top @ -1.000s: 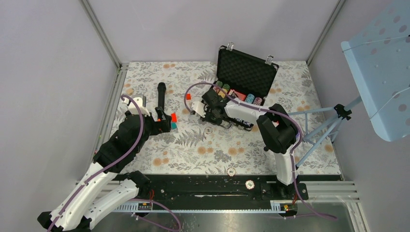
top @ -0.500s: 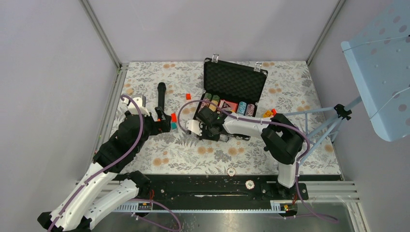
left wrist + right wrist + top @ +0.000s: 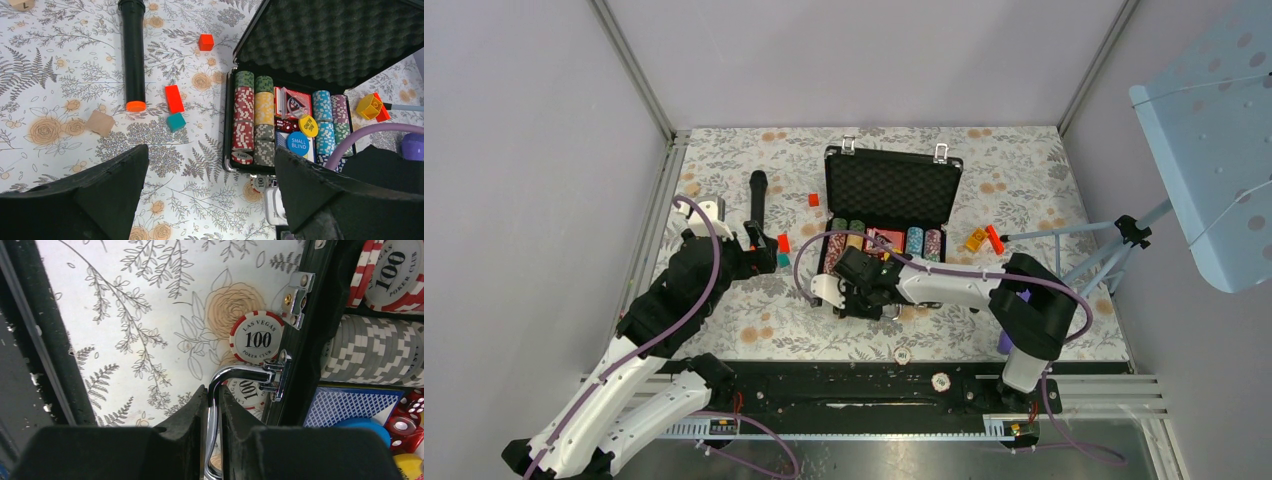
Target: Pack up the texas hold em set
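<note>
One floral table (image 3: 754, 330), grey walls (image 3: 854, 60), right gripper (image 3: 213, 394) clamping case handle (image 3: 237, 372), left gripper (image 3: 211, 152) spread.

Pale lilac walls (image 3: 854, 60) around a floral-print tabletop (image 3: 754, 320), blue perforated panel (image 3: 1214, 150) on a tripod (image 3: 1132, 232) at right

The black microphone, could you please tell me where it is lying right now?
In the top external view the black microphone lies on the table left of the open briefcase, its orange end beside the long red block.
</note>
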Robot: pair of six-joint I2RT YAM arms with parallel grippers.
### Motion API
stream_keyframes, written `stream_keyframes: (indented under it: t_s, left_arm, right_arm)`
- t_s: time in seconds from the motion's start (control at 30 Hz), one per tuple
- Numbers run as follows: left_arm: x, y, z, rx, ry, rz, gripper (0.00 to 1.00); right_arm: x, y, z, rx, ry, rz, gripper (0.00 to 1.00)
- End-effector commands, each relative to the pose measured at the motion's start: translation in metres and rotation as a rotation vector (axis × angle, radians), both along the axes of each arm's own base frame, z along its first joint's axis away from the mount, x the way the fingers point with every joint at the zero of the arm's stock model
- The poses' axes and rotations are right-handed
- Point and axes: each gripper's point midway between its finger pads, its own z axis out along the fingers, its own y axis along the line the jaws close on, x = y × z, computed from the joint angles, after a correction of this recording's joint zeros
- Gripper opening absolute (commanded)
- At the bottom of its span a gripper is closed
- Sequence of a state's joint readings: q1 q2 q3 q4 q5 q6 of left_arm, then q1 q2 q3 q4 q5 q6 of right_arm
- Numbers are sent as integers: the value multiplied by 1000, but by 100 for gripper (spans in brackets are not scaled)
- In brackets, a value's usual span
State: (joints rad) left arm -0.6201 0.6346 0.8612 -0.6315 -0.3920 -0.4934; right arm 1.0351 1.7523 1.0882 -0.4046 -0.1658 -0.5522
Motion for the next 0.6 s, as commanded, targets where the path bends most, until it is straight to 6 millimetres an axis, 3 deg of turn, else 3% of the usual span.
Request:
stream_keyframes:
  t_s: [0.0,0.57]
  left_arm:
    - [2,-1,7,-11,-33,-6,95]
    - [5,0,5,-16,-25,-1,95]
  right_arm:
    - [-50,-9,-6,-29,168,3,0]
    - [48,-20,3,-33,38,-192,0]
